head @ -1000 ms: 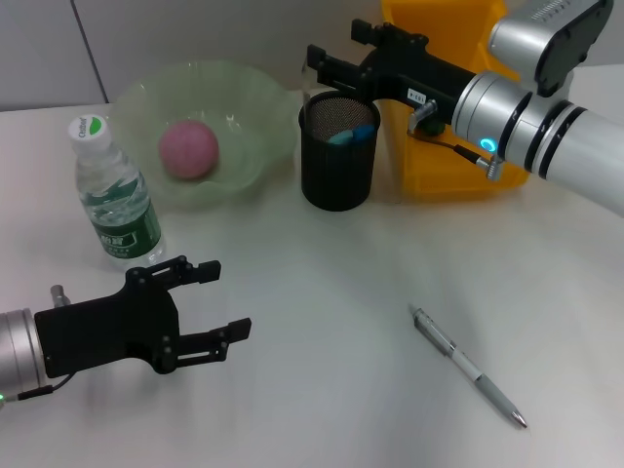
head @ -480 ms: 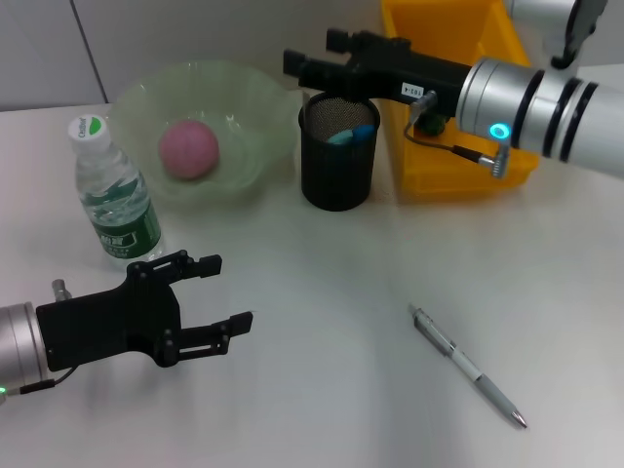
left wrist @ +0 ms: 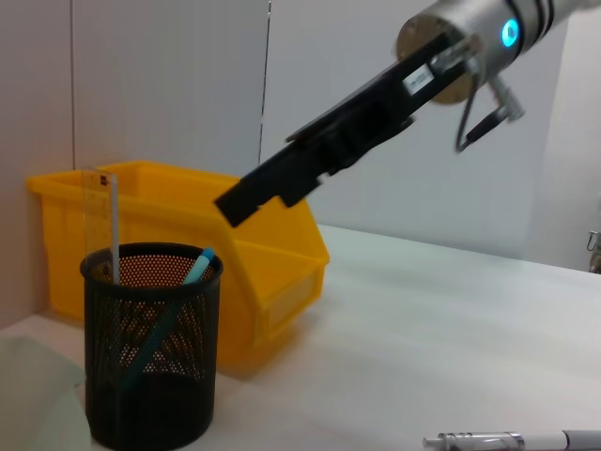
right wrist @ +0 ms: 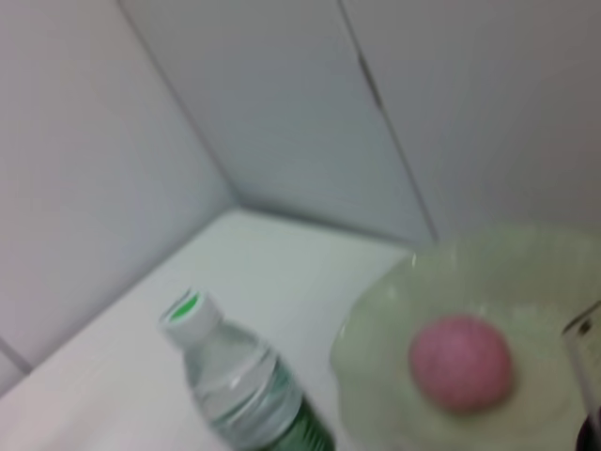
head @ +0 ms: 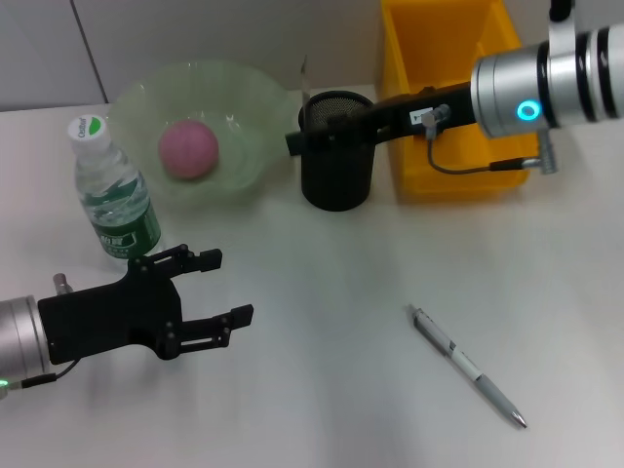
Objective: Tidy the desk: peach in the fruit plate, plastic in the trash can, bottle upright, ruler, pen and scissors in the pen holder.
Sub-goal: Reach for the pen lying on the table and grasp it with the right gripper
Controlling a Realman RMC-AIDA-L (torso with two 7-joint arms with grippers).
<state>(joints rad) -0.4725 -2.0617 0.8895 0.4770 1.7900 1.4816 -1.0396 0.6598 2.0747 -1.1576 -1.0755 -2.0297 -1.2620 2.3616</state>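
A pink peach (head: 188, 148) lies in the pale green fruit plate (head: 244, 107). The water bottle (head: 115, 190) stands upright to its left. The black mesh pen holder (head: 337, 180) holds a clear ruler (left wrist: 99, 225) and a teal-handled item (left wrist: 183, 291). My right gripper (head: 297, 143) reaches across the holder's rim, its tip toward the plate; it also shows in the left wrist view (left wrist: 230, 202). A silver pen (head: 468, 366) lies on the table at the front right. My left gripper (head: 226, 287) is open and empty, low at the front left.
A yellow bin (head: 409, 58) stands behind and right of the pen holder. The right wrist view shows the bottle (right wrist: 235, 395), the peach (right wrist: 460, 362) and the plate (right wrist: 376, 329). A grey wall runs along the back of the table.
My right gripper has turned and moved from above and behind the pen holder to lie across its rim, while the wrist drew back to the right. The left arm has hardly moved.
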